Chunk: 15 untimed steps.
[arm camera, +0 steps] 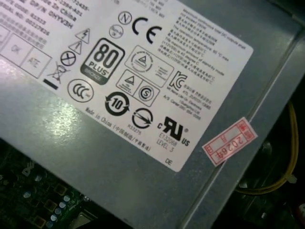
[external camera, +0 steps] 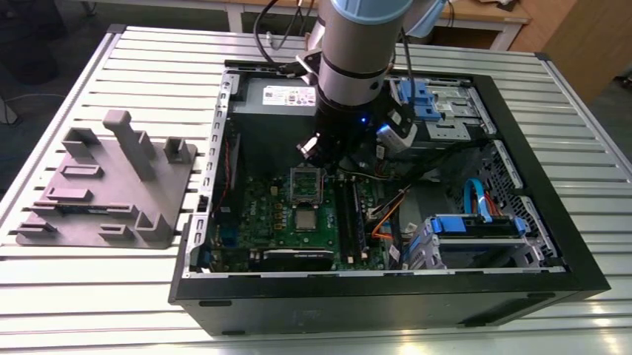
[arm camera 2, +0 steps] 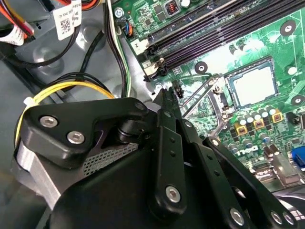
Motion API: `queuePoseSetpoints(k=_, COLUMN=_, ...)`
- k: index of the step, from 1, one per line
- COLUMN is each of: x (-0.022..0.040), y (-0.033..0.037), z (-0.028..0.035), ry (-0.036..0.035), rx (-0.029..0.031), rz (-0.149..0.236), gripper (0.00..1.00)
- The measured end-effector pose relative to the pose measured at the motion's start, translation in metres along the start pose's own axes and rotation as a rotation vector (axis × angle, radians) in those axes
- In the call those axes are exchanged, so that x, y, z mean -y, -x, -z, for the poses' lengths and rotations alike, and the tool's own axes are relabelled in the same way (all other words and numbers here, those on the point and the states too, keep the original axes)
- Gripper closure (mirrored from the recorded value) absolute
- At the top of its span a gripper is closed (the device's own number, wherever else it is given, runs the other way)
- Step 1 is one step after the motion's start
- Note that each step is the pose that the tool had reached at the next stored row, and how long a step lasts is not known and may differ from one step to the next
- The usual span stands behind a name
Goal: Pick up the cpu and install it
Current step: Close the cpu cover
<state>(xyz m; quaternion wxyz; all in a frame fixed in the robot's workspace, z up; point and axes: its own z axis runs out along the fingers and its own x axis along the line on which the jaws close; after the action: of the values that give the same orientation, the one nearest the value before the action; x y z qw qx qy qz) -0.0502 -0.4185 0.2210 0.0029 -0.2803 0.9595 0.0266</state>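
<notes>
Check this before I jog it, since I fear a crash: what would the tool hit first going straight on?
The tool would probably meet the motherboard beside the open socket bracket, not the cpu; depth is unclear.

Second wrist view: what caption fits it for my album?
Black claw hovers over the green motherboard where the silvery cpu lies.

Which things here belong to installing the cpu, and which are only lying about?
For the job:
cpu chip
socket bracket
motherboard

Lying about:
grey tray
power supply
blue drive cage
</notes>
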Motion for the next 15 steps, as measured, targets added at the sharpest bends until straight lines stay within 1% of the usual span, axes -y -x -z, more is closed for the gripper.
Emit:
queuePoseSetpoints(k=4, x=0.0, y=0.0, z=0.0001, ry=-0.0001, rx=-0.0003, rz=0.001, gripper=0.9)
queuePoseSetpoints(k=8, x=0.0, y=0.0, z=0.0003, ry=0.0005, rx=-0.0021, rz=0.035, gripper=0.9)
queuePoseSetpoints(k=13, x=-0.0001, y=0.0, z=0.0033, ry=0.0011, rx=-0.0033, rz=0.06, gripper=0.9)
queuePoseSetpoints(k=15, x=-0.0002, y=0.0001, z=0.0036, ry=0.0015, rx=-0.0033, rz=0.068, gripper=0.9)
